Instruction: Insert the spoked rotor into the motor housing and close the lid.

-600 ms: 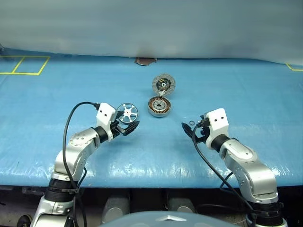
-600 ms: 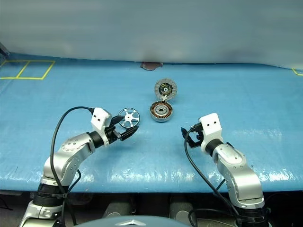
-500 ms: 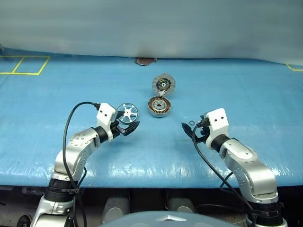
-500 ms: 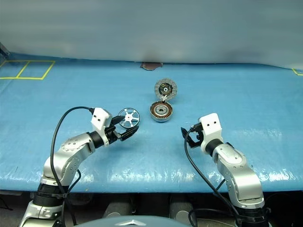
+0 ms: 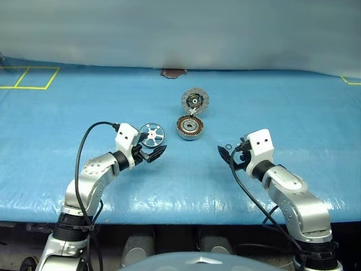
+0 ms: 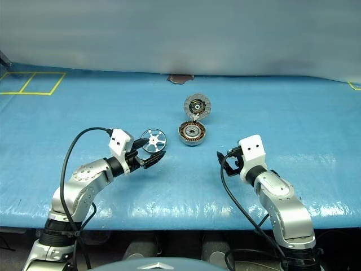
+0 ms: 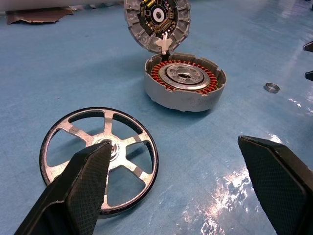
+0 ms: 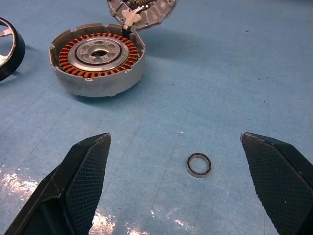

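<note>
One spoked rotor (image 7: 99,161) — one motor housing (image 7: 185,82) — one lid (image 7: 156,22) — one small ring (image 8: 198,165)

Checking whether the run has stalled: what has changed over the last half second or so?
Nothing visibly changed. Left gripper and right gripper stay open and empty; spoked rotor, motor housing, its lid and the small ring lie where they were.

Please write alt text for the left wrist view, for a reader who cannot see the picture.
The left hand is open over a blue table, with the spoked rotor lying flat by one finger. Beyond stands the motor housing, its lid raised; a small ring lies beside it.
</note>
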Robot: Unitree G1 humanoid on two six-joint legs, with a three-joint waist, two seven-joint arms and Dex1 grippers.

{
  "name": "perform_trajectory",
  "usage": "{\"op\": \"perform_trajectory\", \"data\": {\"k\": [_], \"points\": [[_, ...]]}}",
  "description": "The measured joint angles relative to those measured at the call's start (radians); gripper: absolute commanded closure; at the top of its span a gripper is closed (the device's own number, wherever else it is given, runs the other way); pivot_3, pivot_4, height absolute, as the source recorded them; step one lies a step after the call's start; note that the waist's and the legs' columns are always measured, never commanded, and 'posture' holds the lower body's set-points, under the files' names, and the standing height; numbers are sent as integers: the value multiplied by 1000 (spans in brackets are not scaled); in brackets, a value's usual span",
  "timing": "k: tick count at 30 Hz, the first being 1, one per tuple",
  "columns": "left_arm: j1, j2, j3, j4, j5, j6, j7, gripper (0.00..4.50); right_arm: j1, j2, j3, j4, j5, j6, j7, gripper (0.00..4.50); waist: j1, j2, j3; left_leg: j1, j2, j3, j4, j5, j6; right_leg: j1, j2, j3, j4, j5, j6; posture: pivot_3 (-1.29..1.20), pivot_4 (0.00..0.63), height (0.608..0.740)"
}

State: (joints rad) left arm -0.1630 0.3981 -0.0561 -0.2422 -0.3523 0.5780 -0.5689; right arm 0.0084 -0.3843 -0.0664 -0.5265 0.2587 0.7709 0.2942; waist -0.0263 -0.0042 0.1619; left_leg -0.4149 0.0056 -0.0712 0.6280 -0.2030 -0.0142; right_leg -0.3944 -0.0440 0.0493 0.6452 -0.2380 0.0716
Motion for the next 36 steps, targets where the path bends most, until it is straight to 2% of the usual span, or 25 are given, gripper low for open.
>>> {"op": "perform_trajectory", "data": {"k": [28,29,32,34,36], "points": [[7,0,-8,-6,0,0,2,0,-11,-18,23,7,-15,1,19,15,-1,0,0,0,0,0,0,0,0,0,0,0,0,0,0,0,150,740],[11,0,-8,-8,0,0,2,0,-16,-37,34,7,-16,1,34,15,-1,0,0,0,0,1,0,0,0,0,0,0,0,0,0,0,150,740],[22,0,-10,-12,1,0,4,0,-81,-214,125,45,-61,-3,141,15,-1,0,0,1,0,2,1,0,0,1,0,1,0,0,0,0,150,740],[20,-2,-20,-15,1,0,4,0,-192,-385,242,109,-120,-20,275,15,-4,1,2,2,0,5,2,1,2,0,-1,3,-1,2,1,0,150,740],[20,-3,-25,-15,1,0,4,0,-312,-459,333,179,-163,-59,395,15,-8,-1,2,3,1,6,2,1,2,1,0,2,0,2,0,0,150,740]]}}
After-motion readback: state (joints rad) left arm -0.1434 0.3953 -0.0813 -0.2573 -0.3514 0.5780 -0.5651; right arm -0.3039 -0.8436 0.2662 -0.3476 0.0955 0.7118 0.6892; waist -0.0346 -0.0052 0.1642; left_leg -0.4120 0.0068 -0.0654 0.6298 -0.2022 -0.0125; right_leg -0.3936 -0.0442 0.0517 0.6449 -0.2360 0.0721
